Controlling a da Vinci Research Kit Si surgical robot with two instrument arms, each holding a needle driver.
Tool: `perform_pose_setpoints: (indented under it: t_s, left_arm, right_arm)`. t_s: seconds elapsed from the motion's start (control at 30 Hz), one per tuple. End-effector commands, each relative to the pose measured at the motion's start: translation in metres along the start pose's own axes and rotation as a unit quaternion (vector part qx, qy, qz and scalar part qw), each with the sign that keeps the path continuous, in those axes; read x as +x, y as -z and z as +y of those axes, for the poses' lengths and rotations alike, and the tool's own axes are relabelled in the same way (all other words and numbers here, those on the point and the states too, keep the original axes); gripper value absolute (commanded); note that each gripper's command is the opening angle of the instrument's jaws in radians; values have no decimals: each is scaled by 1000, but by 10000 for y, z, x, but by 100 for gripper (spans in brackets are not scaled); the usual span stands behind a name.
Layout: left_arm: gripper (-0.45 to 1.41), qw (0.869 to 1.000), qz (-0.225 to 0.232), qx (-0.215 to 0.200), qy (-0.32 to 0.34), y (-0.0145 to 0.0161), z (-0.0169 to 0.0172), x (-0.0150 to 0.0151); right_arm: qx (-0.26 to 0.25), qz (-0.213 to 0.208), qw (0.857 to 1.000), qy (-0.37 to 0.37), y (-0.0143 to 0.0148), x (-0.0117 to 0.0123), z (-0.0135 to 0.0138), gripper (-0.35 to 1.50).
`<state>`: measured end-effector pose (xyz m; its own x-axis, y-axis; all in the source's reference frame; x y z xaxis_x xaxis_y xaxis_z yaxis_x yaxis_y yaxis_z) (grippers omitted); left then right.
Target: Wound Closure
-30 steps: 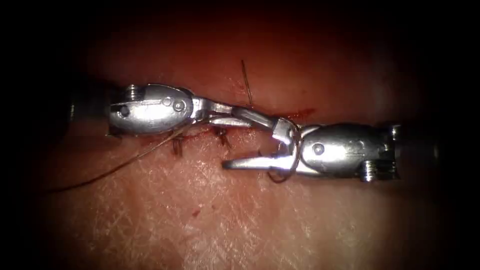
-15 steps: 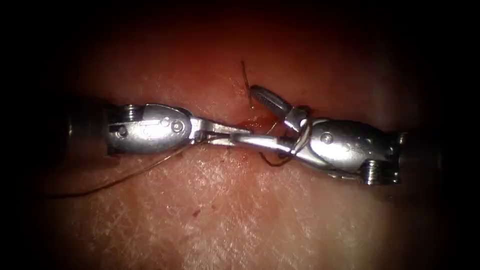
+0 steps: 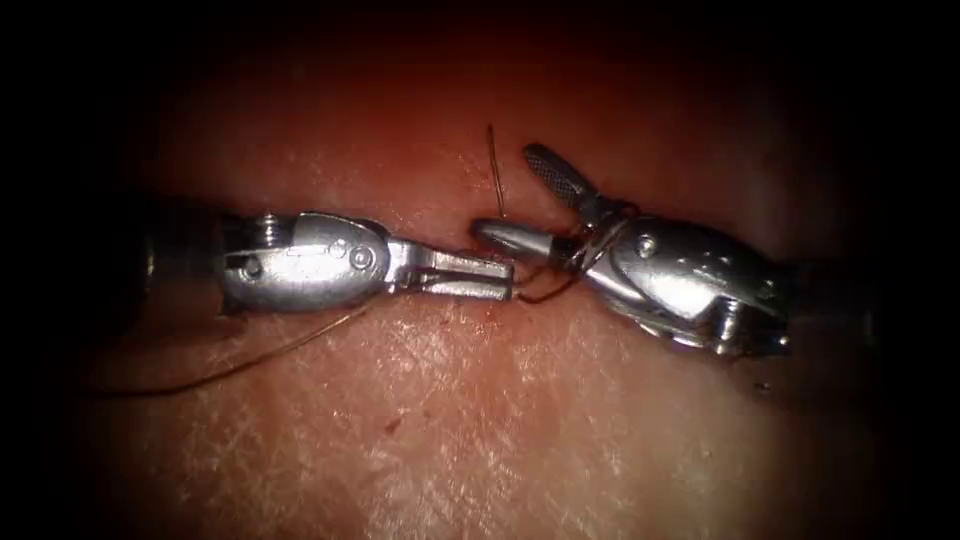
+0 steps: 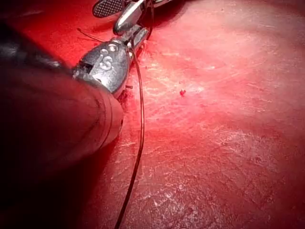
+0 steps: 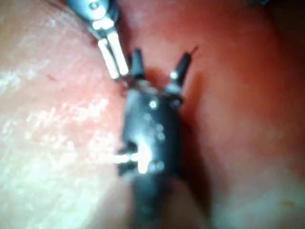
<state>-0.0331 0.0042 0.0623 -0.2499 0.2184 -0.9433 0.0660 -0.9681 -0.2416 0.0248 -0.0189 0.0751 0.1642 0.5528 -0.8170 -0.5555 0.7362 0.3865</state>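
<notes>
The job in hand looks like tying a knot over the cut (image 3: 440,240) in the tissue (image 3: 480,420).

The left tool (image 3: 500,280) lies along the cut, coming in from its left end. Its jaws look pinched tight on the thread (image 3: 250,360). From there the long part of the thread trails away, below the cut and off to the left.

The right tool (image 3: 505,195) comes in from the right end of the cut. Its jaws are spread wide apart and hold nothing. A loop of thread (image 3: 590,245) is wound around it, just behind the jaws.

A short thread end (image 3: 495,170) sticks up from the cut, just above it. It stands just off the tips of the right tool's spread jaws, not yet between them.

I cannot tell where the needle is.

I think the next move needs care. The spread jaws have to pinch that short thread end near its tip. The loop must stay on the right tool while they do it. The left tool must keep its hold, so the thread does not go slack.
</notes>
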Motion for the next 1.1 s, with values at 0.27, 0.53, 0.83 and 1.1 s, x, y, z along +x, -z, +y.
perform_pose_setpoints:
  t_s: [0.27,0.53,0.83,1.1]
  left_arm:
    - [-45,1000,1,-1,1,-7,-2,-6]
    - [-45,1000,1,-2,1,-5,-3,-5]
    - [-45,1000,1,-4,2,-2,-4,-4]
    - [-45,1000,1,-5,2,0,-4,-3]
  right_arm:
    - [-16,-49,998,-23,-32,-8,-7,47]
    - [-19,-102,994,-41,-50,-8,-15,47]
    - [-19,-121,991,-58,-47,-13,-13,34]
    - [-19,-142,988,-66,-46,-17,-10,14]
